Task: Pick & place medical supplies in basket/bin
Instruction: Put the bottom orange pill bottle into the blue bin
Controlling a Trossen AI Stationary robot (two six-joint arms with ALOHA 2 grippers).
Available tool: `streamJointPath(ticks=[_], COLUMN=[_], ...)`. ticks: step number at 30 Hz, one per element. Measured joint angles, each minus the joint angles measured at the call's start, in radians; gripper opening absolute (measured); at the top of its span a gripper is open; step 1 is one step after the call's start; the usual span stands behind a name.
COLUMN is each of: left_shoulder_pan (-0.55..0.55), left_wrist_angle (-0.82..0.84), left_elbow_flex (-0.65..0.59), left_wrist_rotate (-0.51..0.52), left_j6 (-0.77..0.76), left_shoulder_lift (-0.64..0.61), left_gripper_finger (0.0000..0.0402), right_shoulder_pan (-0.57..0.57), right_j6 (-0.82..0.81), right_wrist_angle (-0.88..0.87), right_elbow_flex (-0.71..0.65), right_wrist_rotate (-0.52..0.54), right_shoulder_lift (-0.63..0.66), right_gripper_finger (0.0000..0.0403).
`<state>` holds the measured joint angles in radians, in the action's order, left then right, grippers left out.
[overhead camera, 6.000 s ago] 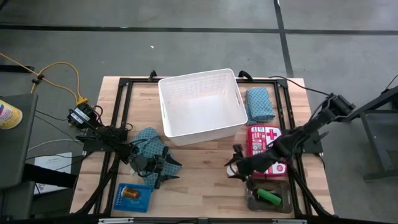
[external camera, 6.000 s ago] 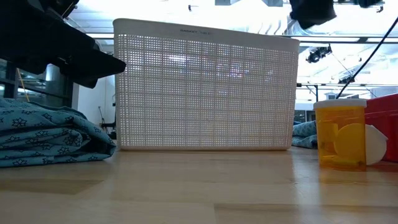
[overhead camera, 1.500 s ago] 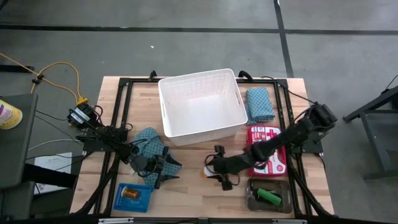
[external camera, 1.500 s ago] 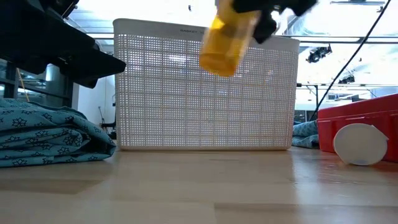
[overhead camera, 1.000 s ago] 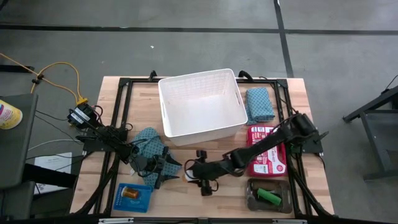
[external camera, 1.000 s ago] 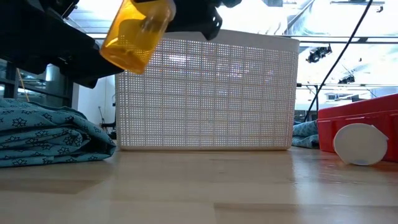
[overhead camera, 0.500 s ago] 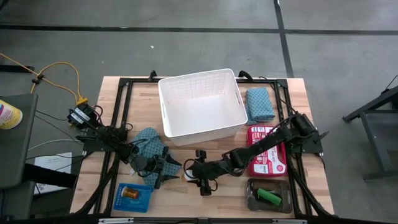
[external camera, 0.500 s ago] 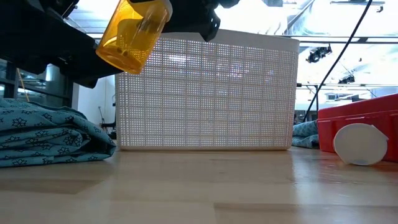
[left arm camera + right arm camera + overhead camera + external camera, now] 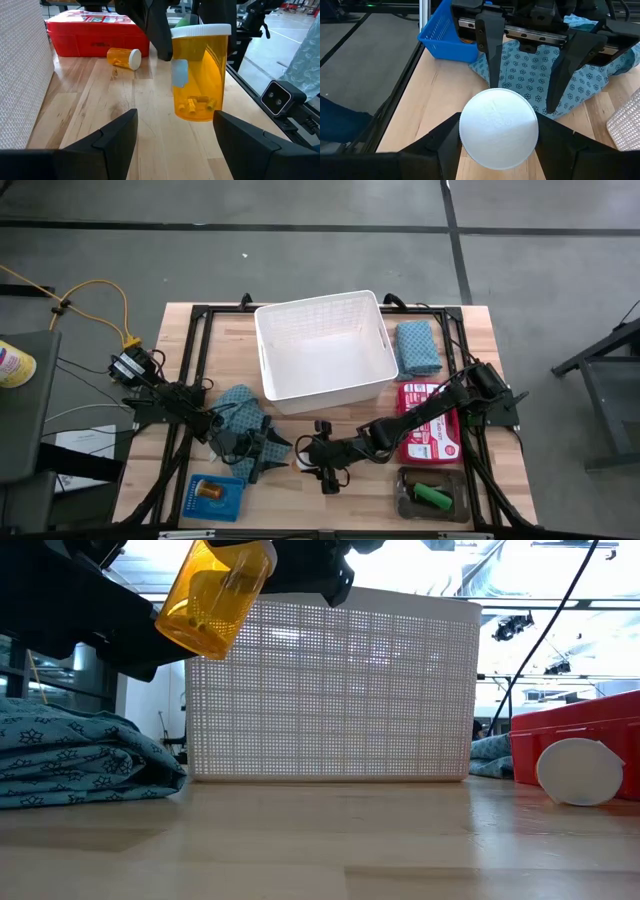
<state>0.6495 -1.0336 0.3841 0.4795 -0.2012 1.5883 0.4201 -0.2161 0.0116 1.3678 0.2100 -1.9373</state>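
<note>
An orange pill bottle (image 9: 197, 75) with a white cap (image 9: 498, 127) hangs in the air, my right gripper (image 9: 308, 459) shut on it. It is near the table's front, left of the middle. My left gripper (image 9: 172, 145) stands open just in front of the bottle's bottom end, one finger on either side and apart from it. It is over a teal patterned cloth (image 9: 240, 405) that lies crumpled on the table. The white lattice basket (image 9: 262, 350) stands at the far middle. A second orange bottle (image 9: 122, 56) lies on its side by a red box (image 9: 92, 32). My right gripper pinches the bottle's cap end (image 9: 172, 35) between its two fingers (image 9: 445, 145), one on each side. The fingers come slanting down from the table's right and lie along the bottle. The orange body (image 9: 215, 600) sticks out beyond them, tilted bottom-down, lifted clear of the table.
A folded teal cloth (image 9: 417, 347) lies right of the basket. The red first-aid box (image 9: 430, 420) is below it, then a grey tray (image 9: 405, 480) with a green piece (image 9: 433, 497). A blue mesh tray (image 9: 195, 485) sits at the near left.
My right gripper carried the bottle, lifted clear, toward the table's left up to my left gripper. It has since hung still there. The bottle keeps its tilt.
</note>
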Motion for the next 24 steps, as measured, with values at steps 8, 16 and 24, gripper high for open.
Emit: streamJointPath(ticks=[8, 16, 24], left_shoulder_pan=[0.000, 0.000, -0.002], left_wrist_angle=[-0.018, -0.095, -0.099], left_elbow_flex=[0.000, 0.000, 0.000], left_wrist_rotate=[0.000, 0.000, 0.016], left_j6=[0.000, 0.000, 0.001], left_shoulder_lift=[0.000, 0.000, 0.000], left_gripper_finger=[0.0253, 0.0253, 0.0253], right_shoulder_pan=[-0.019, -0.041, -0.055], right_j6=[0.001, 0.004, 0.011], right_wrist_angle=[0.006, 0.045, 0.121], right_elbow_flex=[0.000, -0.001, -0.001], right_wrist_rotate=[0.000, -0.001, -0.005], right_shoulder_lift=[0.000, 0.000, 0.000], right_gripper_finger=[0.0203, 0.0203, 0.0203])
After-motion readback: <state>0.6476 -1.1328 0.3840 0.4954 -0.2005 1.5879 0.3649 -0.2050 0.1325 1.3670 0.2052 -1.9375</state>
